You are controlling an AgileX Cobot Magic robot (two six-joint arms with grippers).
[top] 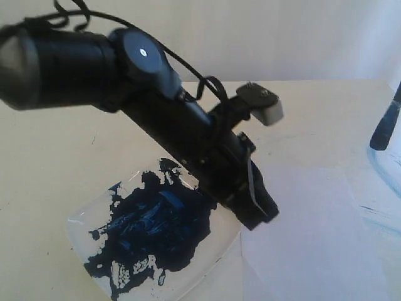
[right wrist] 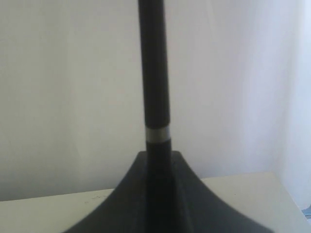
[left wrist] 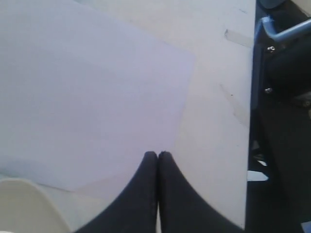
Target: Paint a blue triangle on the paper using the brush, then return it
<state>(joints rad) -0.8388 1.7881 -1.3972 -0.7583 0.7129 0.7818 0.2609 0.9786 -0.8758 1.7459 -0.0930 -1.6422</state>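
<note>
Between the fingers of the right gripper the brush stands pinched, clear of the unmarked paper, the left gripper pressed together and empty above the sheet; I would hold that pinch firm and load the tip lightly at the paint dish.

Black arm, looping cables, tapered black hand.

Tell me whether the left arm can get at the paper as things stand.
Probably yes. The left gripper, shut and empty, hangs by the edge of the paper, and the left wrist view shows nothing between them or on the sheet.
</note>
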